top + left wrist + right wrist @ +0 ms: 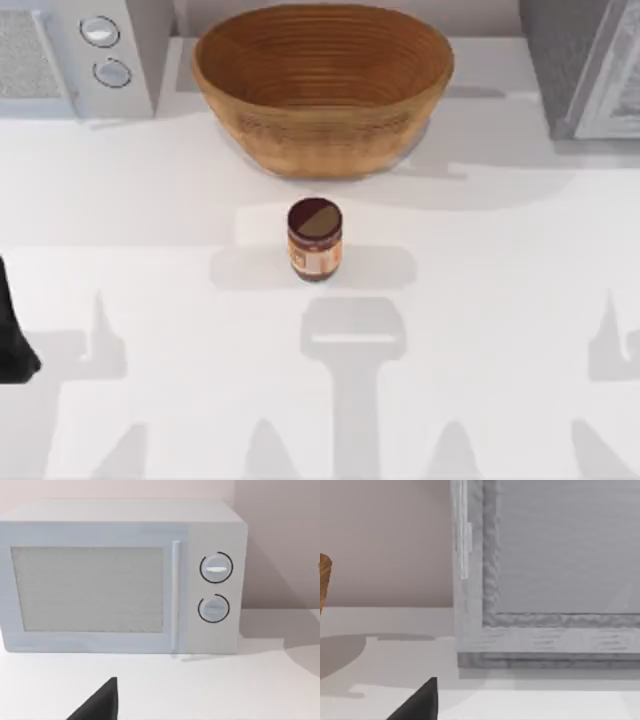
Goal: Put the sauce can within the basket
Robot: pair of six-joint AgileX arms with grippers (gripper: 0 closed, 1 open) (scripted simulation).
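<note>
The can (315, 239) stands upright on the white desk (500, 300), near the middle, just in front of the basket (322, 85) and apart from it. A microwave (120, 575) sits at the desk's far left. The left arm (12, 340) is parked at the left edge.

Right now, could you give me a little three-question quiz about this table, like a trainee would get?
1. True or false: the sauce can lies inside the basket.
2. What stands at the table's far left corner? A) microwave B) kettle C) toaster
3. Fill in: the can stands ____, not tipped over.

Key: 1 false, it stands on the table in front of the basket, apart from it; 2 A, the microwave; 3 upright.
</note>
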